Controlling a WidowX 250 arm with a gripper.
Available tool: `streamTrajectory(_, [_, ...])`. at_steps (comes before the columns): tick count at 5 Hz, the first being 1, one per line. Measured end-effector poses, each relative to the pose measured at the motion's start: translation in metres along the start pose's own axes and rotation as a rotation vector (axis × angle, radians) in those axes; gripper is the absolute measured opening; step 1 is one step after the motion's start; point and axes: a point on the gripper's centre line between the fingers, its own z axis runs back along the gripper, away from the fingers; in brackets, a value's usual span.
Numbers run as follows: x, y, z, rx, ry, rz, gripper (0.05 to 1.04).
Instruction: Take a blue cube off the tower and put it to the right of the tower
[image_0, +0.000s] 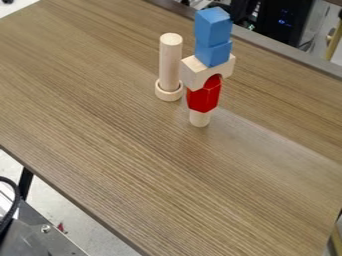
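A tower of blocks stands upright on the table, right of centre in the upper half of the camera view. Its top piece is a blue block (213, 27), stacked on a second blue block, a cube (214, 53). Both rest on a pale wooden arch block (196, 75). Beneath the arch is a red block (204, 95), and a short pale cylinder (200, 118) forms the foot of the tower on the table.
Just left of the tower, a tall pale wooden cylinder (170, 62) stands upright in a wooden ring (169, 92). The brown table (120, 150) has its far edge behind the tower, with dark equipment (270, 22) beyond. Metal parts (43, 235) lie below the table's near left edge.
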Motion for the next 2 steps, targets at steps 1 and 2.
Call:
streamTrajectory(1, [-0.0026, 0.0037, -0.0033, 0.007, 0.015, 0.008, 1.000])
streamTrajectory(2, [-0.0035, 0.0050, -0.0092, 0.008, 0.038, 0.014, 0.958])
